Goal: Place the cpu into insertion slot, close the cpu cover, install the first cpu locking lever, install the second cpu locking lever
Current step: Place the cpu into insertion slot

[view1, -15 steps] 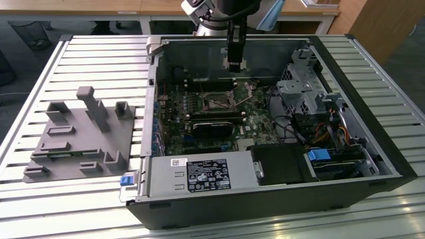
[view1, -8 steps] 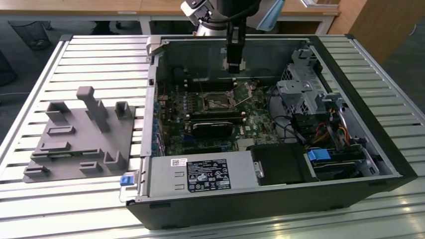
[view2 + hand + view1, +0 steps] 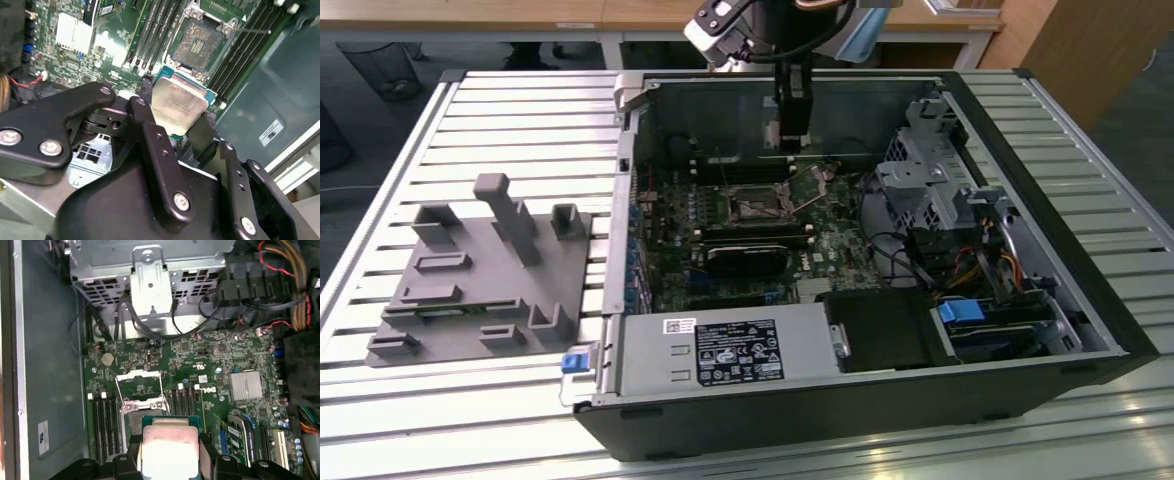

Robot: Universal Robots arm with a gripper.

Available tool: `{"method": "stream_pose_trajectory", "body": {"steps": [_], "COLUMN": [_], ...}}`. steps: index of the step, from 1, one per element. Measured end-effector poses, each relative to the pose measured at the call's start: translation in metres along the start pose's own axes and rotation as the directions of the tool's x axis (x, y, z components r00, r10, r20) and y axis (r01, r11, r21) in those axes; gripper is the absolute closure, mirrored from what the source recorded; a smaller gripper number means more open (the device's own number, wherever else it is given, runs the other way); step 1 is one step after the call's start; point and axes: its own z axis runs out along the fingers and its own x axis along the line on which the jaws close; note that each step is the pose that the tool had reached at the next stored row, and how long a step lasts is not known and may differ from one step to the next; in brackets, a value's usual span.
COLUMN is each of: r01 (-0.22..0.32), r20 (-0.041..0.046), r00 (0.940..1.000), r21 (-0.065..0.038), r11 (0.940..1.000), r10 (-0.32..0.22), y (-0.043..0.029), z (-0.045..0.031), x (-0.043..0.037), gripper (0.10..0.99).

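The cpu (image 3: 177, 102) is a flat square chip with a silvery-beige metal top and a thin green edge. It hangs in the air, clamped on opposite sides by the gripper's (image 3: 176, 112) 2 black fingers (image 3: 150, 125). In the second wrist view it sits just short of the insertion slot (image 3: 200, 44), not in it. The slot's dark contact field lies bare, and in the first wrist view the cpu cover (image 3: 138, 384) lies swung open beside it. In the exterior view the arm reaches straight down into the open computer case (image 3: 1067, 300) on the slatted bench (image 3: 520, 110).
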Motion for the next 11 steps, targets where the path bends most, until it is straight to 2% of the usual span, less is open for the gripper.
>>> {"method": "stream_pose_trajectory", "body": {"steps": [4, 11], "r01": [0.033, 0.052], "r20": [-0.0028, -0.0066], "r00": [0.9995, 0.9987], "r21": [0.001, 0.001], "r11": [0.9995, 0.9987], "r10": [-0.033, -0.052], "y": [-0.0015, -0.0018], "z": [0.0034, 0.0051], "x": [0.0001, 0.0007], "gripper": [0.545, 0.545]}}
